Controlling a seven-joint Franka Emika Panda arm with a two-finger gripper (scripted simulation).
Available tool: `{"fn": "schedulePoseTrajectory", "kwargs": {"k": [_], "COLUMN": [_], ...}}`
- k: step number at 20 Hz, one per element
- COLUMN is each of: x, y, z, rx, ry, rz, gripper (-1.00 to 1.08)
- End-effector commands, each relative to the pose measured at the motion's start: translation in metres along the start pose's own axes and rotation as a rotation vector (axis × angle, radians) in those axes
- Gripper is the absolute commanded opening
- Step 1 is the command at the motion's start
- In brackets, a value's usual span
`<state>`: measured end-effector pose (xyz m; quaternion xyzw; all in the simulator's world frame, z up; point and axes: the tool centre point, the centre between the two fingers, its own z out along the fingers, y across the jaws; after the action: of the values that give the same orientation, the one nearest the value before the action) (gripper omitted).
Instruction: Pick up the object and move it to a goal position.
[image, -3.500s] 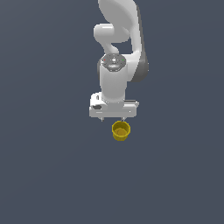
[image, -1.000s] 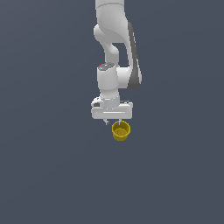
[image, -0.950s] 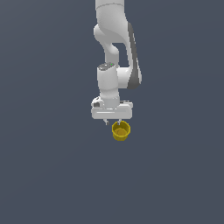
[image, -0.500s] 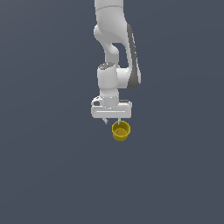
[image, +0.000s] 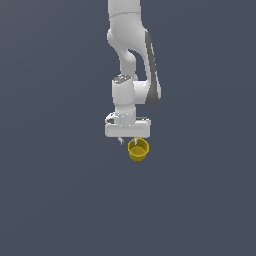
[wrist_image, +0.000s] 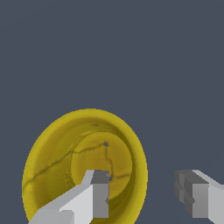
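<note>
The object, a small yellow cup (image: 138, 149), stands upright on the dark grey floor with its hollow facing up. My white gripper (image: 128, 142) hangs right above it, offset toward the exterior view's left, and is open. In the wrist view the cup (wrist_image: 65, 153) fills the lower part of the picture. One finger (wrist_image: 99, 196) sits over the cup's inside. The other finger (wrist_image: 192, 194) stands outside it, so one side of the rim lies between the two. The gripper (wrist_image: 146, 194) holds nothing.
The floor (image: 60, 200) is a plain dark grey surface with no other objects or edges in sight. The white arm (image: 132, 60) rises straight up behind the gripper.
The gripper has come down a little toward the cup, with its fingers now at rim height. The cup has not moved.
</note>
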<state>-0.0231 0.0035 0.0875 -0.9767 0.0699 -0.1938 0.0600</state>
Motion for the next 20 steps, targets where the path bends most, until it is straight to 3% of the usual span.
{"fn": "schedulePoseTrajectory", "kwargs": {"k": [1,10,11,20], "x": [-0.0007,0.0001,0.0001,0.0001], "y": [0.0002,0.0000,0.0000,0.0000], "z": [0.0082,0.0168,0.0168,0.0168], "rx": [-0.001,0.000,0.000,0.000], "ry": [0.000,0.001,0.001,0.001], "rz": [0.000,0.001,0.001,0.001], "gripper": [0.28,0.28,-1.00,-1.00]}}
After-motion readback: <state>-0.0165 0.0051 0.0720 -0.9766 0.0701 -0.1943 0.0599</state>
